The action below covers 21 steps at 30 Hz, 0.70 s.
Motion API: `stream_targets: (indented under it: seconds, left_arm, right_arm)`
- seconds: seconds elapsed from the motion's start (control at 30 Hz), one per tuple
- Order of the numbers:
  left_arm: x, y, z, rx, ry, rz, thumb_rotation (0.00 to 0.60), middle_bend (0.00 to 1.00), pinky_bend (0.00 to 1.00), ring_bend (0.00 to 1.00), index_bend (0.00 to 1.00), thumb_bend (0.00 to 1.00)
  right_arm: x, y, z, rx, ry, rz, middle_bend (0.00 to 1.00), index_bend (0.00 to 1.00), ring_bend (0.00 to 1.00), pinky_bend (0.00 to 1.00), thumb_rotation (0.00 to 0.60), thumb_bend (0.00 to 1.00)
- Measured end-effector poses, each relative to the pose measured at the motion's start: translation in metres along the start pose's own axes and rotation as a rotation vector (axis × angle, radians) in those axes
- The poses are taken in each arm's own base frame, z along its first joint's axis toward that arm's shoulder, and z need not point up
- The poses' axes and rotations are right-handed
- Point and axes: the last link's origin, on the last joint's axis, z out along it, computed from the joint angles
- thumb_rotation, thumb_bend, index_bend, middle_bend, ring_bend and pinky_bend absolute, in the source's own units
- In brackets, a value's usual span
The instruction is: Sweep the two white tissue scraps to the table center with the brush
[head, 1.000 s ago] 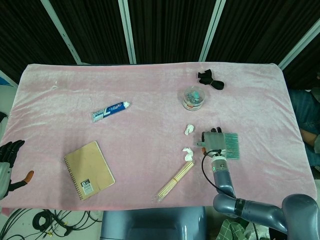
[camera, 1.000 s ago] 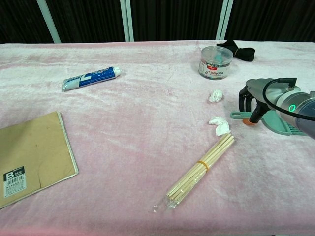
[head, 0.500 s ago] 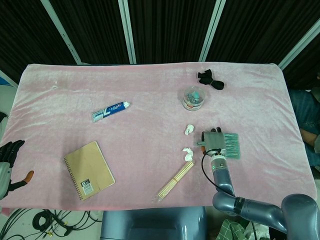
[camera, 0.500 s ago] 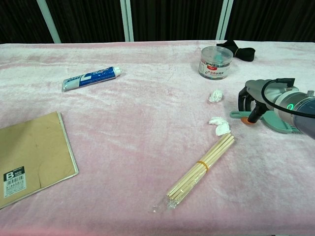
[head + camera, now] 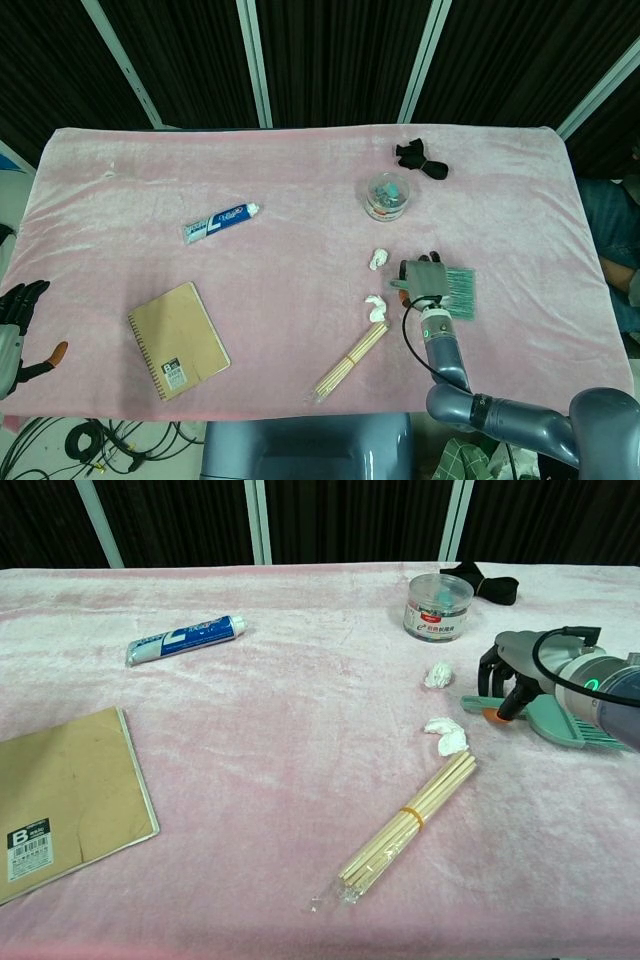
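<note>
Right hand (image 5: pixel 515 675) grips brush (image 5: pixel 560 718) near scraps (image 5: pixel 446 736) (bare cloth leftward)

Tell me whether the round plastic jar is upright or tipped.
Upright: the jar stands on its base with its lid on top.

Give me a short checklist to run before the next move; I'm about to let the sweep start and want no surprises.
1. Right hand on the brush: ok, fingers curl over its handle end.
2. Brush off the table: cannot tell; it looks low and near flat.
3. Both scraps within reach: ok, upper tissue scrap and lower tissue scrap lie just left of the brush handle.
4. Path toward the center: ok for the upper scrap; not ok for the lower, which lies by the tip of the stick bundle.
5. Left hand out of the way: ok, at the table's far left edge.
</note>
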Motion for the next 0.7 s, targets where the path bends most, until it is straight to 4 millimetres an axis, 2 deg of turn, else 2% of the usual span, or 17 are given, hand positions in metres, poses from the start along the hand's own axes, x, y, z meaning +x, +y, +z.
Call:
stream_targets:
  seconds: [0.33,0.57,0.7]
  left_arm:
    - [0.001,0.0,-0.001,0.0,0.002,-0.007,0.6,0.09,0.1,0.0,0.08,0.3]
    - [0.001,0.0,0.0,0.001,0.001,-0.009,0.6,0.09,0.1,0.0,0.08,0.3]
    - [0.0,0.0,0.0,0.002,0.0,-0.009,0.6,0.09,0.1,0.0,0.08,0.3]
  right_arm:
    - [0.024,-0.007,0.001,0.066,0.023,0.246,0.55,0.63,0.26,0.12,0.6,0.34]
    - [0.045,-0.015,0.012,0.155,-0.01,0.542,0.55,0.65,0.26,0.12,0.6,0.34]
    - [0.057,-0.016,0.021,0.211,0.007,0.628,0.56,0.65,0.26,0.12,0.6,0.34]
